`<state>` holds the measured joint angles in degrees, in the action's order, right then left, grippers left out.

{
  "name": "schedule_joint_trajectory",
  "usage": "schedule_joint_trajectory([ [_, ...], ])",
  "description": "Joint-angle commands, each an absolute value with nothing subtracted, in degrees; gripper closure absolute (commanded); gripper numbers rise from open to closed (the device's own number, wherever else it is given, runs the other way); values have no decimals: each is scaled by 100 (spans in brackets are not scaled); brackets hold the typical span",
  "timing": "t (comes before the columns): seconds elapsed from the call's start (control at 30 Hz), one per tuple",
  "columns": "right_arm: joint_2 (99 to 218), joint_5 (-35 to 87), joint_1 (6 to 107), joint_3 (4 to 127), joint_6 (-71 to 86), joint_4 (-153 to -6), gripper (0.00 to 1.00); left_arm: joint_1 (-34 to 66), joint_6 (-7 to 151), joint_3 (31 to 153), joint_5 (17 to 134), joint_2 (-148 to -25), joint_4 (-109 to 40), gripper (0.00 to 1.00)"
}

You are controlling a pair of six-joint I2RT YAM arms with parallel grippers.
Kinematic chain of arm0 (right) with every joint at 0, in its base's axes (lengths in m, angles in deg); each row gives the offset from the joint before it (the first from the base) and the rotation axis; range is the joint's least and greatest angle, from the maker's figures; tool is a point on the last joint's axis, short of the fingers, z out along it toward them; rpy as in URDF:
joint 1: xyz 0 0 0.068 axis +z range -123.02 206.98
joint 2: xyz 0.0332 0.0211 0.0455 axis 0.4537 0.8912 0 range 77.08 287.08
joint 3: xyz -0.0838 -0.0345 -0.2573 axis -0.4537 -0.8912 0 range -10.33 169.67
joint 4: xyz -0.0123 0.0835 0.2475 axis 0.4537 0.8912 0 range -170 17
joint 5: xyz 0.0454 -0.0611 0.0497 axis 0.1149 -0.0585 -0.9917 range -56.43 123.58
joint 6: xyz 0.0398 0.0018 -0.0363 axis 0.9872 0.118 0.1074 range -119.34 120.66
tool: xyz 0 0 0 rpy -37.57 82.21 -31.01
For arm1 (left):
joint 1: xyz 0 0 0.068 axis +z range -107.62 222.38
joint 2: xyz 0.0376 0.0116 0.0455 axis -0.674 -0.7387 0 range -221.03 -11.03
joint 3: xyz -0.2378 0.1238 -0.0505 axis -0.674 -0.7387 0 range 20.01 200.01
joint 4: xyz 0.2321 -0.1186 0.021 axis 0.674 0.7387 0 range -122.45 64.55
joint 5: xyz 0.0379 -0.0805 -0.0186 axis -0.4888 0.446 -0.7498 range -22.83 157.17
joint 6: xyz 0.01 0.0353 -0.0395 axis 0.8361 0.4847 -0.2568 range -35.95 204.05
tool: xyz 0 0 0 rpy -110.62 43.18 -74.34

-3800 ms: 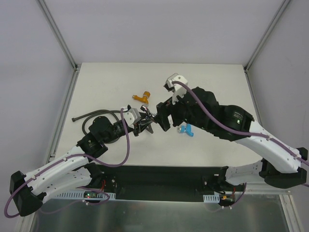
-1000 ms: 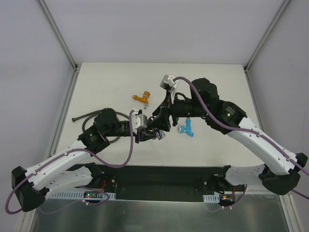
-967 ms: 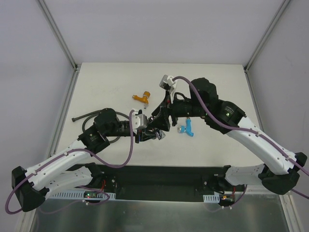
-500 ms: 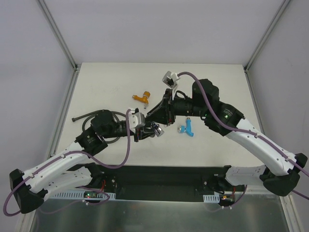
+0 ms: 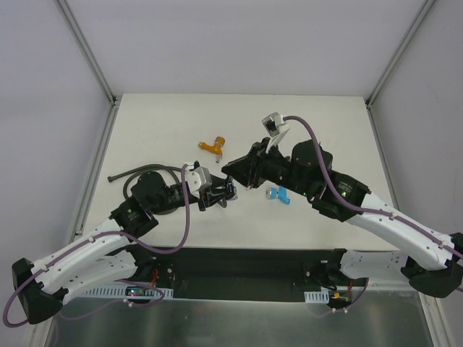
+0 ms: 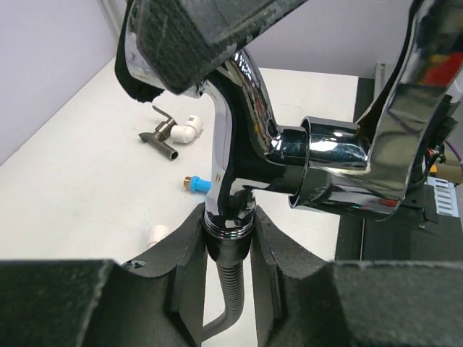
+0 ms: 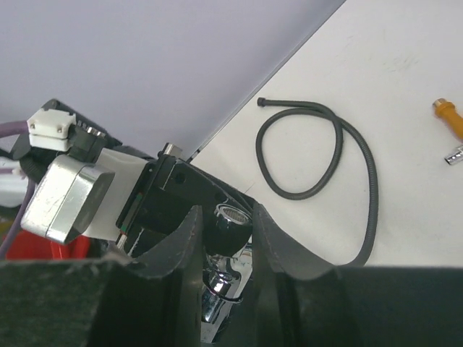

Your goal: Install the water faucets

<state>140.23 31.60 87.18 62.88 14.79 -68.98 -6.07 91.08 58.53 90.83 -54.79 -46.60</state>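
Note:
In the left wrist view, the chrome faucet stands upright on the end of the dark hose. My left gripper is shut on the hose's end nut just below the faucet's threaded collar. My right gripper is shut on the faucet's spout tip from the other side. From above, both grippers meet at the chrome faucet at mid table. The orange faucet lies behind them. The blue faucet lies to the right. The grey-brown faucet lies on the table, joined to a white elbow.
The rest of the hose curls on the table at the left and shows as a loop in the right wrist view. A small white fitting lies near the left gripper. The table's dark front edge runs past the arm bases.
The right wrist has turned, and its jaws have moved slightly left and closed in on the chrome faucet's spout. The left gripper keeps its hold and has shifted slightly toward the table's front edge.

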Motion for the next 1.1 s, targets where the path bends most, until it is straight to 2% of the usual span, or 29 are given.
schedule_joint_trajectory([
  [0.0,13966,4824,8920,6069,1998,-6594,98,-596,9038,5895,8492,-5225,-5723,100],
  [0.17,14001,5535,9104,5972,2429,-6568,98,-605,9029,5798,8325,-5128,-5855,100],
  [0.3,14089,5634,9237,6007,2421,-6620,98,-605,9055,5780,8325,-5102,-5864,100],
  [0.33,14080,5599,9246,5998,2325,-6681,95,-605,9055,5789,8351,-5119,-5864,100],
  [0.37,14071,5555,9246,6007,2246,-6691,82,-605,9038,5806,8438,-5128,-5855,100],
  [0.43,13992,5511,9246,6077,1914,-6673,67,-605,9020,5841,8544,-5172,-5829,100],
  [0.47,13949,5485,9246,6112,1816,-6656,51,-596,9011,5850,8684,-5189,-5820,100],
  [0.53,13808,5458,9228,6235,1439,-6542,38,-596,9003,5920,8878,-5268,-5767,100],
  [0.57,13747,5441,9211,6279,1289,-6489,27,-596,9003,5938,9070,-5286,-5732,100],
  [0.67,13536,5205,9123,6507,588,-6234,14,-596,8985,6017,9388,-5400,-5671,100],
  [0.8,13167,4730,8965,6824,-451,-5795,4,-605,9020,6131,9941,-5532,-5513,100],
  [1.0,12622,4001,8771,6982,-1847,-5373,0,-605,9003,6342,10636,-5813,-5258,100],
  [1.07,12507,3414,8754,6948,-2340,-5250,0,-605,8985,6422,10917,-5892,-5205,100],
])
